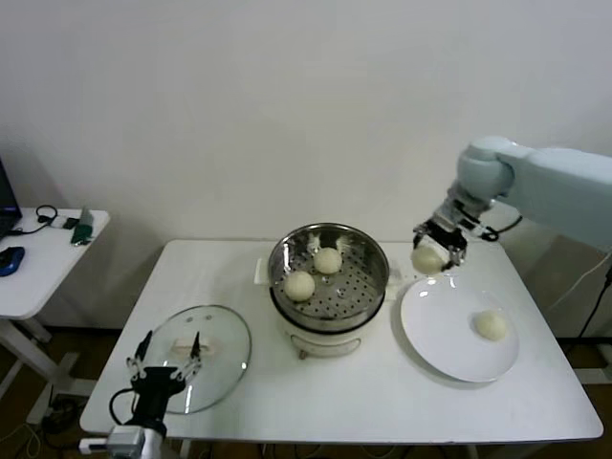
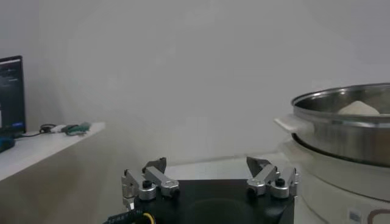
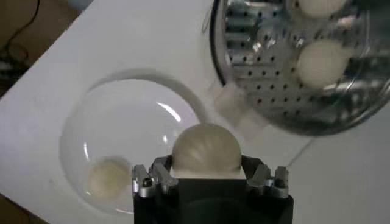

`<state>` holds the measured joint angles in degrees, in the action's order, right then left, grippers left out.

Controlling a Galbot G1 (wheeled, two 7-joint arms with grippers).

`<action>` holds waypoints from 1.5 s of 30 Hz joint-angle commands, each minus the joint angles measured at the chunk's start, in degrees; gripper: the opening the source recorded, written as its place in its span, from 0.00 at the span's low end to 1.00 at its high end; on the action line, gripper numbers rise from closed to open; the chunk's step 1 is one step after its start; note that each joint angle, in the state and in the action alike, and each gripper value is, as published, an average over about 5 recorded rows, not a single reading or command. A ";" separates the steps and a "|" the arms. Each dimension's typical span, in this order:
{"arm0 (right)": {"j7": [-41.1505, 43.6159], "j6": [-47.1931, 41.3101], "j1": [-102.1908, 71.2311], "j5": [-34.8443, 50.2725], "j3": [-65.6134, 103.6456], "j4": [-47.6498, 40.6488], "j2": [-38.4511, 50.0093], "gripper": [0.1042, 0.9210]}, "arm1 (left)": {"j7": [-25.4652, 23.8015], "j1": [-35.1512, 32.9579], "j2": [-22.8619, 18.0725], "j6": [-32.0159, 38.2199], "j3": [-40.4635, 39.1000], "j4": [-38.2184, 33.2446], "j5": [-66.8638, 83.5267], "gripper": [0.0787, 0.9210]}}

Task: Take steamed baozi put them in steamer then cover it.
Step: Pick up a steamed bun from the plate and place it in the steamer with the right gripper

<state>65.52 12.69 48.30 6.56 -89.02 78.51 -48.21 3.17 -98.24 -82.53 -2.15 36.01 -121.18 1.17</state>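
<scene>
Right tool (image 1: 435, 251) clamps a bun (image 1: 427, 258) lifted off the plate (image 1: 430, 330), steamer (image 1: 330, 277) at 9 o'clock; left tool (image 1: 167, 368) wide open, empty, over the lid (image 1: 225, 335).

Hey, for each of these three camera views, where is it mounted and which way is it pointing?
Head view: on the robot's head, looking forward and down at the table; both arms show, the right end effector holding a baozi above the plate.
Left wrist view: low by the table, looking level toward the back wall; the open left end effector shows.
Right wrist view: above the plate, looking down; the right end effector grips the baozi.
Shared: all three show the steamer.
</scene>
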 commanded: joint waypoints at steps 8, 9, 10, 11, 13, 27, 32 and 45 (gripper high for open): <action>-0.13 7.99 -1.81 -4.91 3.35 1.58 -22.61 0.79 | -0.03 -1.29 0.37 0.47 0.81 -0.22 0.73 0.88; -0.11 8.21 -2.48 -5.25 3.10 1.17 -23.35 0.79 | -0.02 -1.34 0.32 0.46 0.91 -0.26 0.83 0.88; -0.09 8.48 -3.21 -5.65 2.81 0.76 -23.90 0.79 | -0.01 -1.35 0.24 0.45 0.96 -0.28 0.91 0.88; -0.07 8.82 -4.04 -6.10 2.52 0.37 -24.36 0.79 | 0.01 -1.36 0.12 0.43 0.96 -0.29 0.98 0.88; -0.09 9.58 -6.00 -7.83 2.33 -0.39 -25.04 0.79 | 0.01 -1.34 -0.07 0.43 0.89 -0.20 1.01 0.88; 0.12 11.90 -12.11 -10.34 0.34 -2.32 -26.83 0.79 | 0.02 -0.14 0.09 0.07 0.64 0.85 1.30 0.88; 0.21 11.94 -12.62 -10.48 0.40 -2.65 -26.93 0.79 | 0.02 0.06 0.14 0.02 0.57 1.07 1.30 0.88; 0.60 10.98 -10.52 -9.48 2.33 -2.76 -25.17 0.88 | 0.10 0.17 0.15 -0.05 0.56 1.10 1.29 0.88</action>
<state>66.00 23.68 37.11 -3.33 -87.64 75.91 -73.72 3.24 -98.23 -82.41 -2.10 36.60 -120.11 2.44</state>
